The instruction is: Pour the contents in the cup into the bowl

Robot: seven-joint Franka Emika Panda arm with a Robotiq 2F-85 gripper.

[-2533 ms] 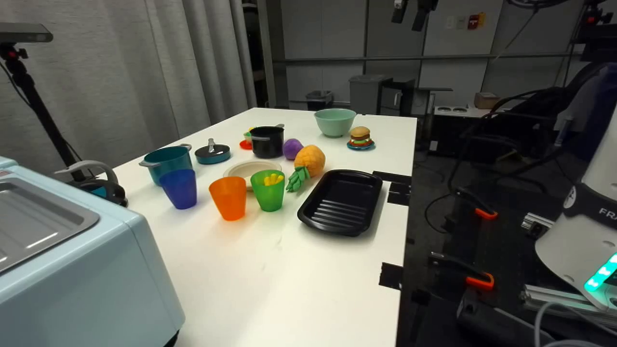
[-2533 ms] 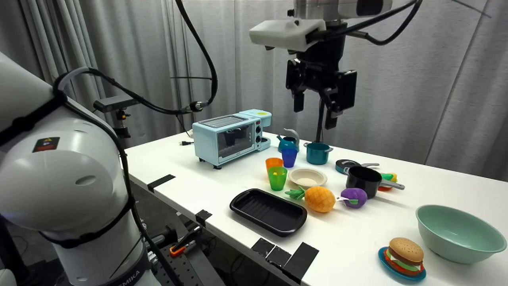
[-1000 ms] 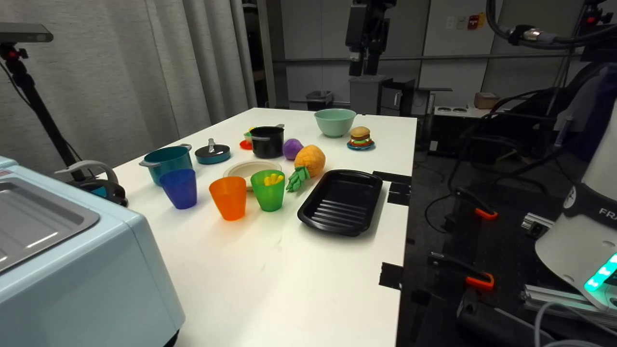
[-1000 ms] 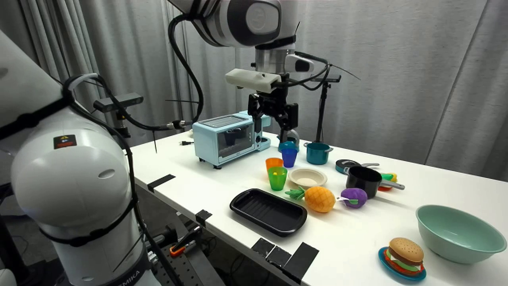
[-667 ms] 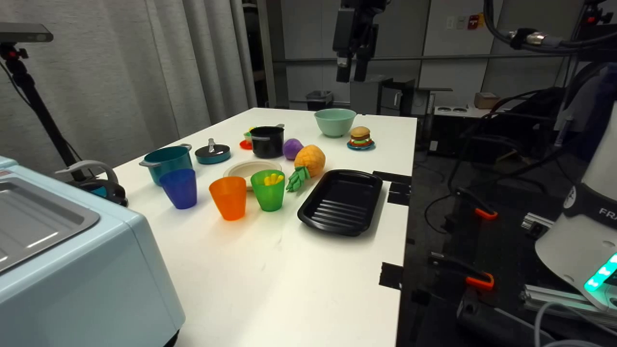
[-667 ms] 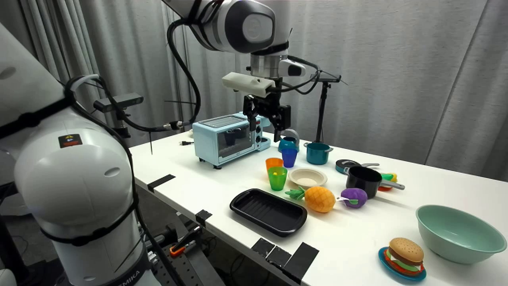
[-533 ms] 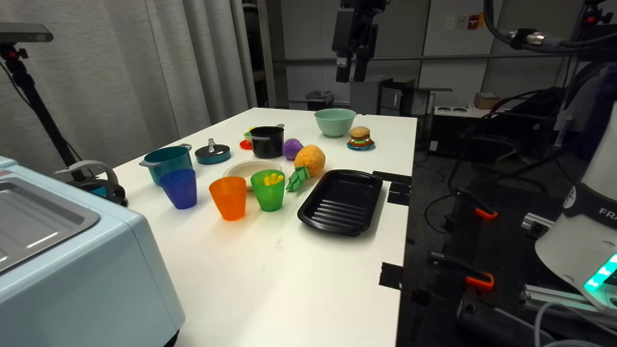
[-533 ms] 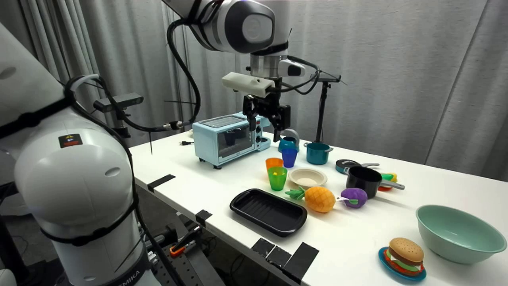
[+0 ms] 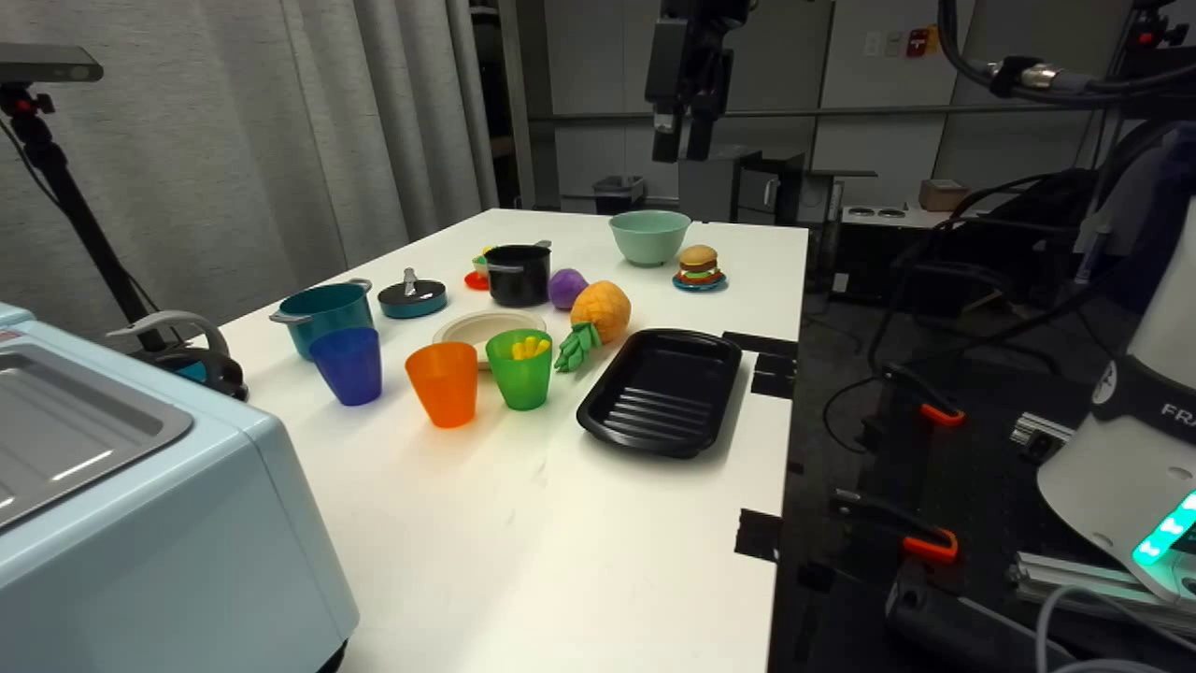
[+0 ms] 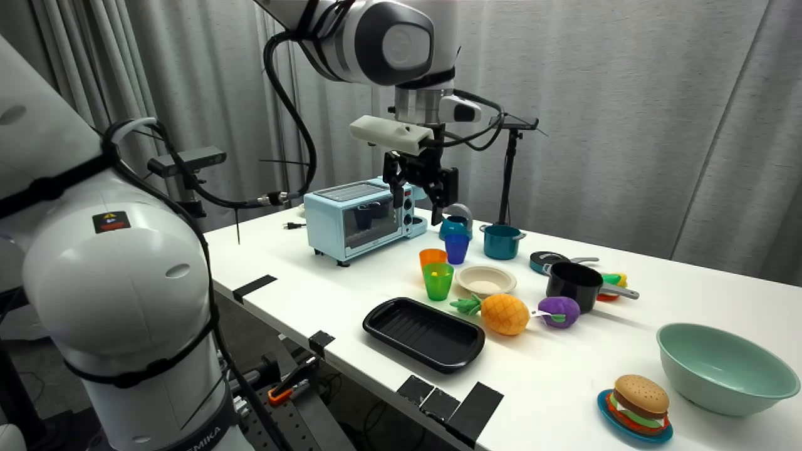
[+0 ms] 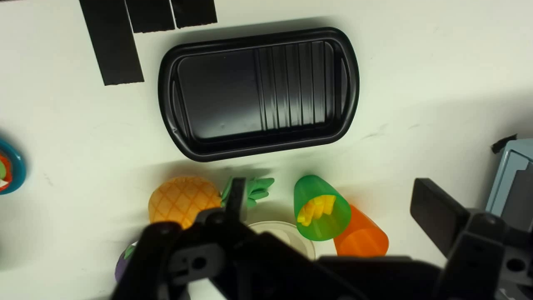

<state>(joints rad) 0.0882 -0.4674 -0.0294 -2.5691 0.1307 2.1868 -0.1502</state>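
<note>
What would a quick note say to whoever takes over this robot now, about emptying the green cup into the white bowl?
Claw: open, holding nothing, above the table.
Green cup: upright on the table, beside the orange cup, yellow pieces inside.
White bowl: on the table close by, no yellow pieces visible inside.
Done: nothing gripped or poured yet.
Left: grip the cup, lift it, tip it over the bowl.

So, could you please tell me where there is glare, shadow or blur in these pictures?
Wrist view: pale sheen on the black tray, soft shadow along its edge, the green cup fairly sharp, the claw dark with its nearest parts blurred; in an exterior view, a white glare streak on top of the toaster oven.
</note>
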